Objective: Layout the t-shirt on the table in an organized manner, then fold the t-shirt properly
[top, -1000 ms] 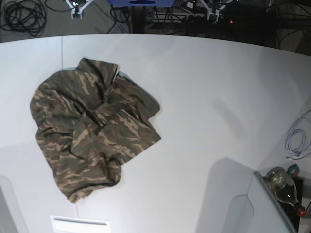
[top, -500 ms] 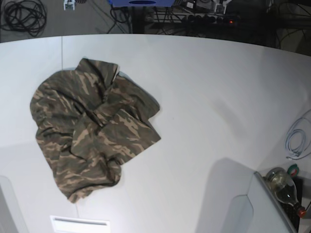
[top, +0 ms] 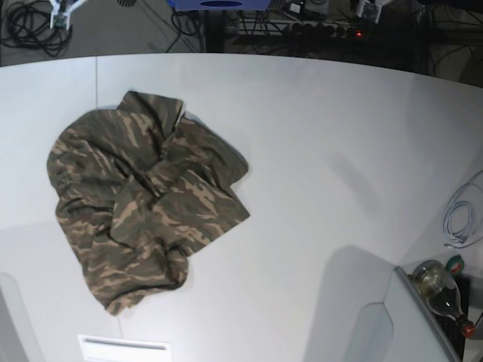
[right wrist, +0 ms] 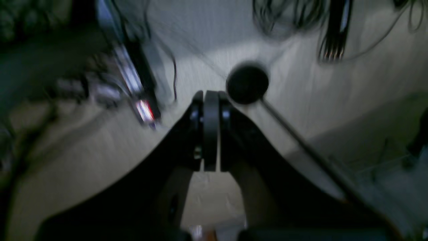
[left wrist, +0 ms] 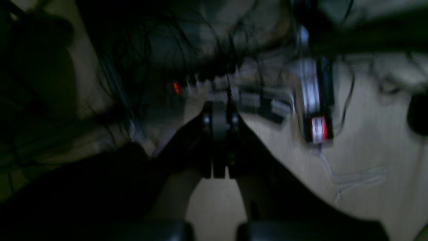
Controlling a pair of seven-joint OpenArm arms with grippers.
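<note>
The camouflage t-shirt (top: 143, 204) lies crumpled in a heap on the left half of the white table (top: 332, 151), with folds bunched over each other. My left gripper (left wrist: 219, 112) is shut with nothing between its jaws; its blurred view looks at floor and cables, not at the cloth. In the same way, my right gripper (right wrist: 210, 97) is shut and empty over pale floor and a black round object (right wrist: 247, 84). Neither gripper is near the t-shirt, and the t-shirt is out of both wrist views. Only small white arm parts (top: 62, 13) show at the base view's top edge.
A glass bottle (top: 441, 290) and a coiled white cable (top: 462, 219) sit at the table's right edge. A white card (top: 124, 348) lies at the front edge below the shirt. Dark cables (top: 34, 23) and a power strip (top: 302, 29) lie beyond the far edge.
The white arm parts at the top edge of the base view have moved outward, away from each other. The t-shirt has not moved.
</note>
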